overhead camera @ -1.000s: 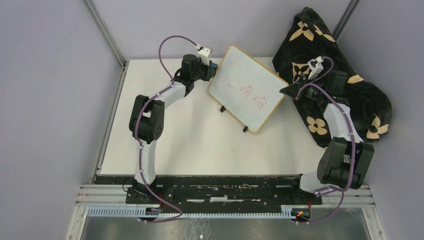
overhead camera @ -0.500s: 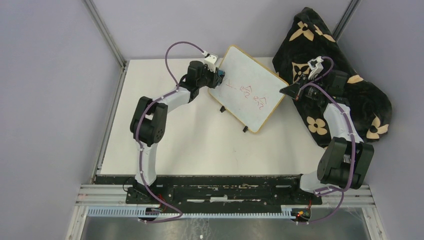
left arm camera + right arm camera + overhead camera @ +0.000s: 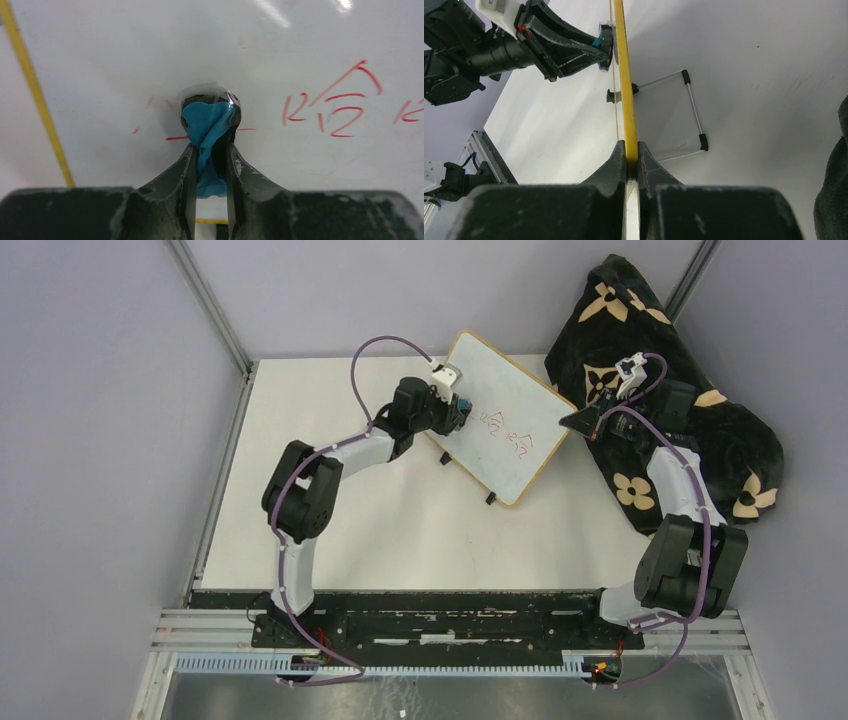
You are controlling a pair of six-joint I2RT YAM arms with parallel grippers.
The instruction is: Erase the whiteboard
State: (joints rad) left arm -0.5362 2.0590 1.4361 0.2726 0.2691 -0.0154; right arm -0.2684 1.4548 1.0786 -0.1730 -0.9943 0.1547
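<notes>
Whiteboard (image 3: pixel 520 455) stands tilted on the counter (image 3: pixel 330 500), our right claw (image 3: pixel 632 150) pinching its frame. Our left claw (image 3: pixel 209 150), pinching the blue eraser (image 3: pixel 205 122), has slid from the edge onto the writing; the first red marks (image 3: pixel 345 107) are mostly wiped, the rest wait.

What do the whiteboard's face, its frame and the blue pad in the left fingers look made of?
Whiteboard face: smooth glossy coated surface, judging by the light glare streaks. Frame: thin light wood or wood-look strip, yellowish; cannot tell which. Blue pad: soft, matte, likely foam or felt, since it looks creased where pinched.
</notes>
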